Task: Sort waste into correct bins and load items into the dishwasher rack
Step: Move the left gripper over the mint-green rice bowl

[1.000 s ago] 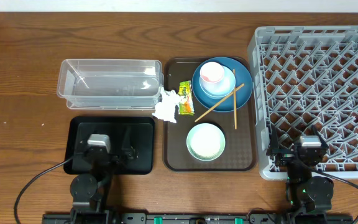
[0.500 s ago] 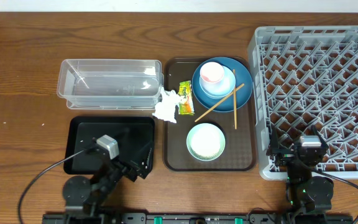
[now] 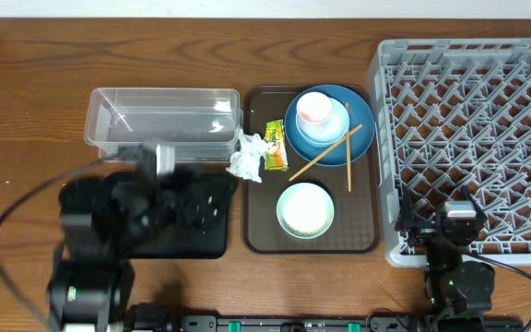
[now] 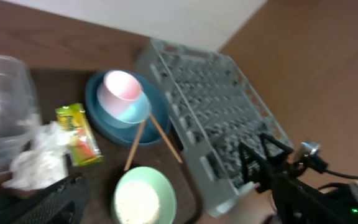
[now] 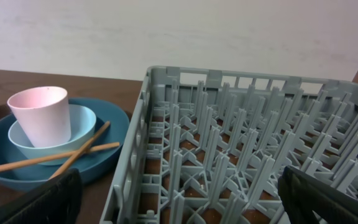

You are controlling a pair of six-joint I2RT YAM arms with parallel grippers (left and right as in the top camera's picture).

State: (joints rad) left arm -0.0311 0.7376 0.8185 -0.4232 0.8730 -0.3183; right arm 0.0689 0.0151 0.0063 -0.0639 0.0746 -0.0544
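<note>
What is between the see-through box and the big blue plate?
The snack wrapper and, beside it by the clear tub, the crumpled tissue. The overhead view shows this.

Two black arms, grey wrist blocks, looping black cables, green base lights.

Pink cup nests in pale-blue bowl on blue plate; 2 chopsticks cross its rim.
</note>
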